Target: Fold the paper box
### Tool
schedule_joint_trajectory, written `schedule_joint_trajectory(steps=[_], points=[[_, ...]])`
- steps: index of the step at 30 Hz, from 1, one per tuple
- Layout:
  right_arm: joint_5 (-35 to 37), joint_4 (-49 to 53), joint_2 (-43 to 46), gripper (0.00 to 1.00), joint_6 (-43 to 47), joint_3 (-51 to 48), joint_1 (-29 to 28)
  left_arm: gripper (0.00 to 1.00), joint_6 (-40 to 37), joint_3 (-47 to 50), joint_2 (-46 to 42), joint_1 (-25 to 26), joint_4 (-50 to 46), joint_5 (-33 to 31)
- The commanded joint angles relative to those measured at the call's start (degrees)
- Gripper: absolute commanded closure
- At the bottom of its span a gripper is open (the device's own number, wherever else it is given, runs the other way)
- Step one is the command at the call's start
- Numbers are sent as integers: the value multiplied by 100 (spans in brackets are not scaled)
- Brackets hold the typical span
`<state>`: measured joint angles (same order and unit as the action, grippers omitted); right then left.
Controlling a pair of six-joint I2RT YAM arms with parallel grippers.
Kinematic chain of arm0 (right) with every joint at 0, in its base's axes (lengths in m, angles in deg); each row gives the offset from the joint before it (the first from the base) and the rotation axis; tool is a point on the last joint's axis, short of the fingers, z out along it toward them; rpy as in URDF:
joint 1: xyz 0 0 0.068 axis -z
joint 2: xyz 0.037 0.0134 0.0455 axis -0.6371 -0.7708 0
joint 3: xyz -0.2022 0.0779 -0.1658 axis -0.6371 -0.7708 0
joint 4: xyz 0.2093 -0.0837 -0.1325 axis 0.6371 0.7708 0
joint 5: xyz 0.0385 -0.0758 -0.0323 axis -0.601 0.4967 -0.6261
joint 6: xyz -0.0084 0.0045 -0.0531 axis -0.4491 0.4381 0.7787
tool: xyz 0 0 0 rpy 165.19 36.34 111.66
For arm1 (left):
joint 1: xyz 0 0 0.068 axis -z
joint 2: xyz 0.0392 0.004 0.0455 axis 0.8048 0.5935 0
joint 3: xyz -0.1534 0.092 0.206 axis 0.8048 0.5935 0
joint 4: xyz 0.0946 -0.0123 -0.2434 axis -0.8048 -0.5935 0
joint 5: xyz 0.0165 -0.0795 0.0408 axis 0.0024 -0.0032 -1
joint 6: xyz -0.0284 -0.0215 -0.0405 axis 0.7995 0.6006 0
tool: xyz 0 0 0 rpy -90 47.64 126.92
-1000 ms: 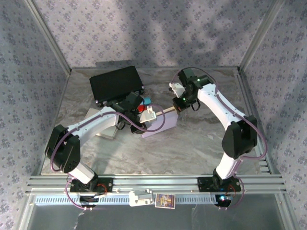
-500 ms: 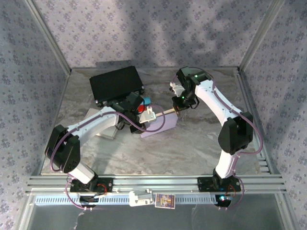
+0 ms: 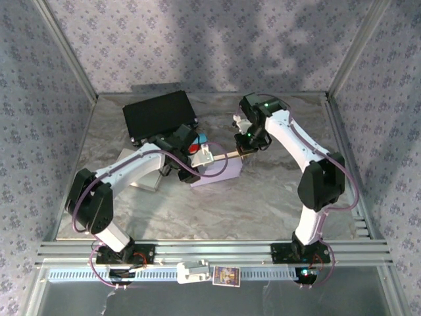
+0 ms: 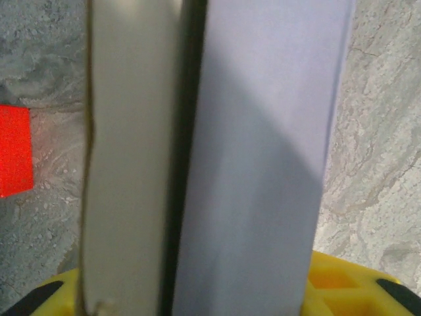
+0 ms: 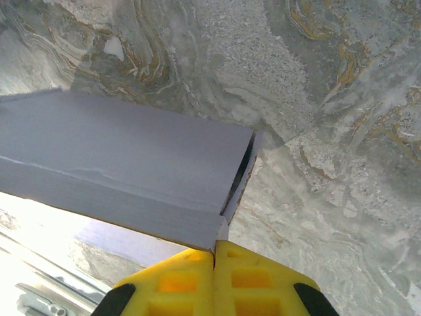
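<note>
Spreading widest, the marbled counter point(image 3: 276, 197) carries a black case point(image 3: 160, 113) at its far left; the lilac paper box point(image 3: 220, 170) sits mid-counter between both arms; the left tool point(image 3: 199, 158) straddles it, pads apart, grip impossible to tell; the right tool point(image 5: 215, 260), fingers together, pinches its flap edge; a red block point(image 4: 14, 150) lies beside the box.

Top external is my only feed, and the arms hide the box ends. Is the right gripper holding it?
Observer: Yes; the right wrist view has the right gripper shut on a corner edge of the paper box.
Operator: And the left?
Observer: In the left wrist view the box runs up between the yellow fingers of the left gripper; whether they squeeze it I cannot tell.
Operator: Is the box closed up?
Observer: No; beside the right gripper its end gapes, a dark slit between panels.
</note>
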<state>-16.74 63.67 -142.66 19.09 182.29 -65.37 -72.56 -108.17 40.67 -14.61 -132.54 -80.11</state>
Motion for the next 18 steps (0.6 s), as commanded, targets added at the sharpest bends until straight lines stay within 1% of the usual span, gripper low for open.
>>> schedule_joint_trajectory(steps=[1, 6, 12, 18], points=[[94, -182, 224, 100, -261, -256, -112, 53, 260, -286, 144, -23, 4, 3], [139, -347, 288, 100, -355, -391, -158, 50, 302, -433, 215, 54, 48, 81], [93, -435, 310, 100, -386, -402, -176, 50, 286, -763, 539, 369, 6, 40], [-42, -562, 381, 100, -501, -528, -165, 58, 370, -943, 732, 458, 48, 38]])
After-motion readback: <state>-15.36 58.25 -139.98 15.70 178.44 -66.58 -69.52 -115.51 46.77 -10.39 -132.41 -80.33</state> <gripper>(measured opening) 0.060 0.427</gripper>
